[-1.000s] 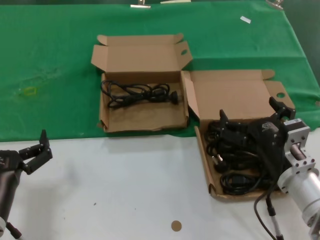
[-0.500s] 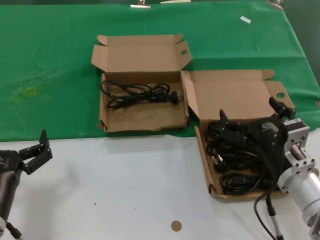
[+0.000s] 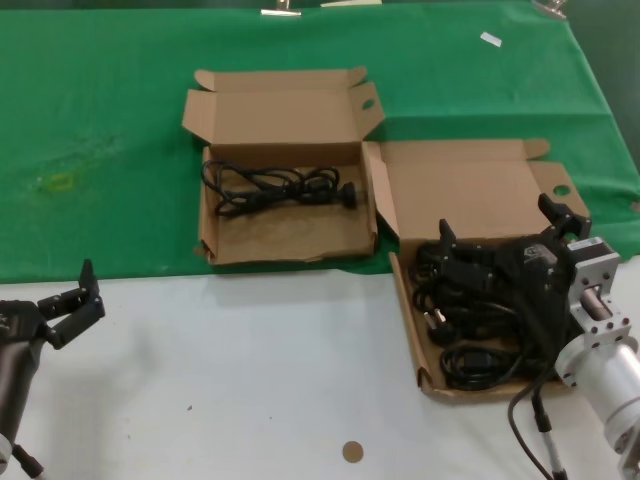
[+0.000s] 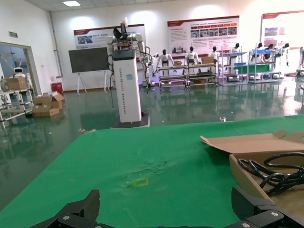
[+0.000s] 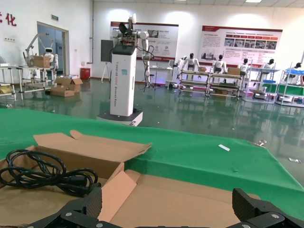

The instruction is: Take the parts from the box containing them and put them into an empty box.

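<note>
The box containing the parts (image 3: 408, 300) lies at the right with a heap of black coiled power cords (image 3: 470, 310) in it. My right gripper (image 3: 503, 228) hovers just above that heap, open and empty. In the right wrist view its fingers (image 5: 80, 209) frame the box's raised lid (image 5: 190, 197). The other box (image 3: 280, 245), with a wavy front wall, lies to the left and holds one cord (image 3: 275, 188), which also shows in the right wrist view (image 5: 42, 173). My left gripper (image 3: 72, 305) waits open and empty at the near left, over the white table.
A green cloth (image 3: 100, 120) covers the far half of the table and white tabletop (image 3: 250, 370) the near half. A small brown disc (image 3: 352, 451) lies near the front edge. A yellow mark (image 3: 60, 182) and a white tag (image 3: 490, 39) lie on the cloth.
</note>
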Robot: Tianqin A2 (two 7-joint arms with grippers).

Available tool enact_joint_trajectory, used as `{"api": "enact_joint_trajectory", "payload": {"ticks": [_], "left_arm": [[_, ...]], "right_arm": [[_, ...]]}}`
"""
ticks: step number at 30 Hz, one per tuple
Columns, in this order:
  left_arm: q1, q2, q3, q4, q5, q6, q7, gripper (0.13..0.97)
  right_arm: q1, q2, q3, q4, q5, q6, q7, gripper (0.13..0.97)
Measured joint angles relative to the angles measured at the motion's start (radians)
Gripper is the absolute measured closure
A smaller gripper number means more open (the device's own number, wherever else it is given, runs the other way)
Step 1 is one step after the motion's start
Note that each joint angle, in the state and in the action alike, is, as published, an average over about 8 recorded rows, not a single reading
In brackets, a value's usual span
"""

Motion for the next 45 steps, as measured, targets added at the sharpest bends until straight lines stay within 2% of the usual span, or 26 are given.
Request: {"api": "enact_joint_trajectory", "payload": {"ticks": [45], "left_arm": [[0.0,0.0,0.0,0.0,0.0,0.0,0.0,0.132]], "right_arm": [[0.0,0.0,0.0,0.0,0.0,0.0,0.0,0.129]]}}
